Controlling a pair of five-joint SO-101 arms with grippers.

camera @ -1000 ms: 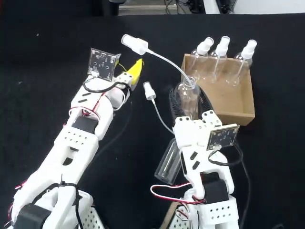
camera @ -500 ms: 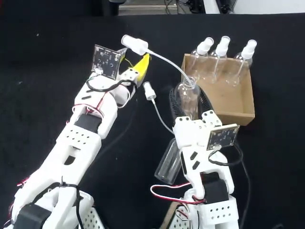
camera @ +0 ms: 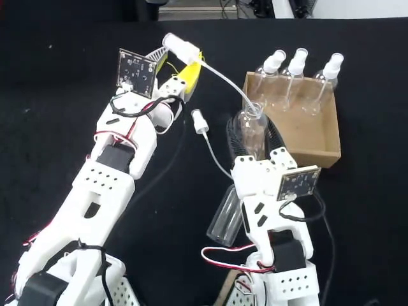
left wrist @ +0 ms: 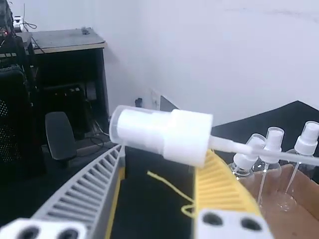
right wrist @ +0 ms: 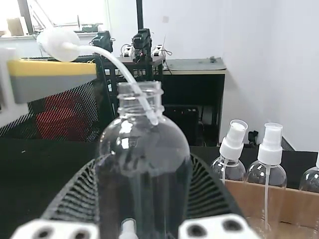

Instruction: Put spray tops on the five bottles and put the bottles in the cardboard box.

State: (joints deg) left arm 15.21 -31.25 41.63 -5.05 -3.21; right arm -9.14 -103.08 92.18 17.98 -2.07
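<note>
Black table [camera: 51, 76]; right fingers [right wrist: 212, 186] clamp bottle [right wrist: 142, 164]; left wrist view: left fingers [left wrist: 219, 184] wide at spray top [left wrist: 164, 132].

Three capped bottles [camera: 296, 76] stood in the cardboard box [camera: 315, 156], an open bottle [camera: 250, 131] just left of it, a loose spray top [camera: 200, 121] farther left.

The spray top [left wrist: 164, 132] is coloured white, the ribbed fingers [left wrist: 219, 186] yellow and grey, the bottle [right wrist: 142, 169] clear, the cardboard box [camera: 322, 143] brown.
</note>
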